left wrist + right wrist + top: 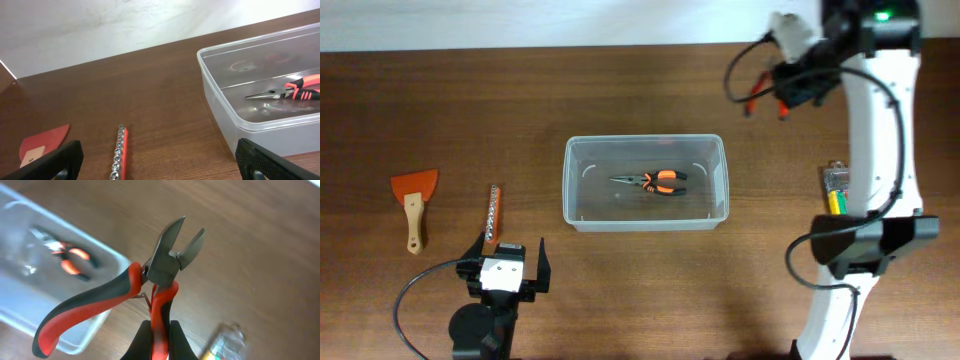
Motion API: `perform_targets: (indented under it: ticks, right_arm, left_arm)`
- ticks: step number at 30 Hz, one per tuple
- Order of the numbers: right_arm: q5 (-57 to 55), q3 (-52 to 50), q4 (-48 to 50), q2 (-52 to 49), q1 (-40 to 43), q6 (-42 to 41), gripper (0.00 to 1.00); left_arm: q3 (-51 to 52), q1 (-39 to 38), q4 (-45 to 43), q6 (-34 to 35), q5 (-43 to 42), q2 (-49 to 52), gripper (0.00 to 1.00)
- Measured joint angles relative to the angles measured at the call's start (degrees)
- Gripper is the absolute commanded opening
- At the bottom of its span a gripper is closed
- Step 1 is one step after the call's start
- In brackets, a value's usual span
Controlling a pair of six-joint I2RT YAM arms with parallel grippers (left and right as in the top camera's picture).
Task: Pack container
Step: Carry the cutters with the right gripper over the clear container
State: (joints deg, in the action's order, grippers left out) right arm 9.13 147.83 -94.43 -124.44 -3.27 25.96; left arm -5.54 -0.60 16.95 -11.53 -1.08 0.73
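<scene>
Red-and-black cutters (pixel 165 265) clamped by one handle in the right jaws, apart from the container (pixel 646 139), past its far right corner, container mid desk (pixel 440 110) holding orange pliers (pixel 655 181), left jaws wide, container ahead to their right, not touching, what looks like a small case (pixel 834 190), print too blurred to read

The dark brown wooden table (pixel 620 100) shows fine grain under a smooth, satin finish. The large clear plastic rectangular tub (pixel 568 180) is smooth and glossy, with soft reflections on its walls. The needle-nose pliers with orange-and-black grips (pixel 655 181) have dull grey metal jaws. The red-and-black-handled cutters (pixel 165 260) pair matt, rubbery-looking grips with grey steel blades. The orange-bladed scraper (pixel 414 205) has a pale bare-wood handle. The red rail of sockets (pixel 120 152) carries shiny metal pieces.
</scene>
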Motion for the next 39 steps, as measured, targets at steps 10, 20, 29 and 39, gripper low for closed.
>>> perform_targets:
  ticks: [10,20,29,39]
  right_arm:
    - [-1.3,0.0,-2.1,0.0,-17.6,7.1,0.04]
    - [-2.1,0.0,-0.9,0.0,-22.6,18.1,0.04]
    - [-2.2,0.0,2.8,-1.5,-22.8,20.0,0.04]
    - [-1.9,-0.2,3.3,-7.9,-23.7,20.5,0.04]
  left_arm:
    - [0.0,0.0,0.0,0.0,0.0,0.0,0.99]
    - [0.0,0.0,0.0,0.0,0.0,0.0,0.99]
    - [0.0,0.0,0.0,0.0,0.0,0.0,0.99]
    - [0.0,0.0,0.0,0.0,0.0,0.0,0.99]
